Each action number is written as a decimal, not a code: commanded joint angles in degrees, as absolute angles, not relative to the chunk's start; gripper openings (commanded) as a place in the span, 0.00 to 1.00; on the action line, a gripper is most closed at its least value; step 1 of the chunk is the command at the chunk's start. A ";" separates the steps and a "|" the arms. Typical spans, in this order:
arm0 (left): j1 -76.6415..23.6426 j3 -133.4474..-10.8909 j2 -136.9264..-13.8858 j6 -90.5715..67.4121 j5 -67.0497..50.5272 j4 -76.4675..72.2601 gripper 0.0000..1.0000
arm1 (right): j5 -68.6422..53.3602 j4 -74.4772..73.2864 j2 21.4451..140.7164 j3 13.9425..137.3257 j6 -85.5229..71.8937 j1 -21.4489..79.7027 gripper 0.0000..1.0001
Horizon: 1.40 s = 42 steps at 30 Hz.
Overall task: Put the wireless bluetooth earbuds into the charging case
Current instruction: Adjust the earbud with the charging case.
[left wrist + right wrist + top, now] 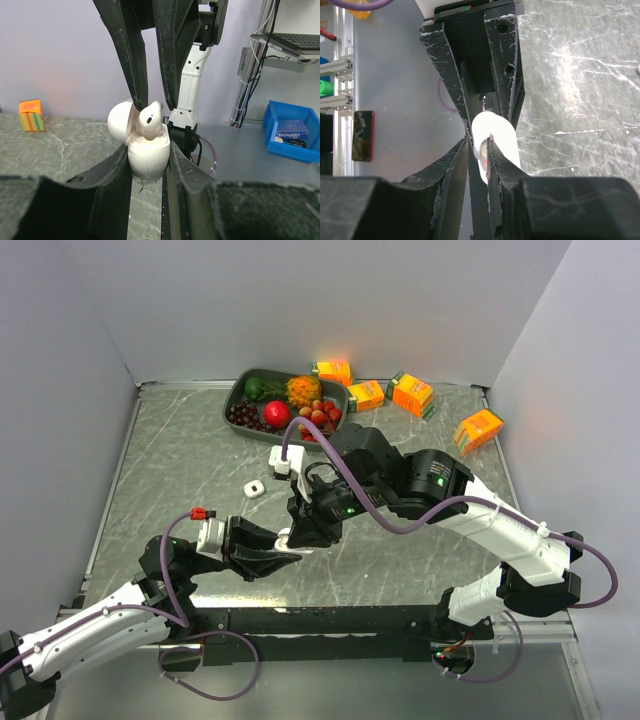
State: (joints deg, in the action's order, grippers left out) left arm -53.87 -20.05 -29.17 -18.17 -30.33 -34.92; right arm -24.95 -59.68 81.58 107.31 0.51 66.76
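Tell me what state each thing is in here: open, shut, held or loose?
Charging case: lid open, held in the left claw.
Earbud: partly seated in the case, top sticking out.
Left claw: shut on the charging case.
Right claw: fingers either side of the earbud; grip unclear.
Small white case: lying loose on the table.

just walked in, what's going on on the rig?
The left hand clamps the open white case by its lower half. The right hand reaches down from above, its fingers on either side of a stemmed earbud. The earbud sits partly in the case and does not look fully seated. Whether the right hand is gripping it cannot be told.
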 commanded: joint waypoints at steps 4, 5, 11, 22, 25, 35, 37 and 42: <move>-54.23 -22.59 -29.79 -18.46 -31.29 -38.76 0.01 | -20.93 -60.64 82.18 109.51 0.35 66.97 0.12; -54.23 -22.67 -29.88 -18.54 -31.29 -38.76 0.01 | -20.48 -60.56 82.18 109.69 0.35 66.97 0.08; -54.23 -22.76 -30.32 -18.81 -31.20 -38.58 0.01 | -17.59 -61.96 83.14 111.00 1.67 68.90 0.00; -54.14 -23.91 -31.73 -18.63 -32.69 -37.35 0.01 | -10.47 -64.77 84.20 111.80 4.39 72.51 0.00; -54.23 -23.64 -31.29 -18.46 -32.61 -37.35 0.01 | -8.62 -65.30 84.20 111.80 4.83 73.04 0.00; -54.14 -22.33 -29.18 -17.31 -31.38 -38.14 0.01 | -7.29 -66.80 84.90 111.80 4.22 72.95 0.00; -54.23 -22.15 -29.09 -17.40 -31.38 -38.49 0.01 | -7.47 -66.88 84.99 111.88 4.04 73.04 0.00; -54.23 -21.88 -28.74 -17.58 -31.11 -38.59 0.01 | -5.80 -67.76 85.69 113.02 3.16 73.04 0.13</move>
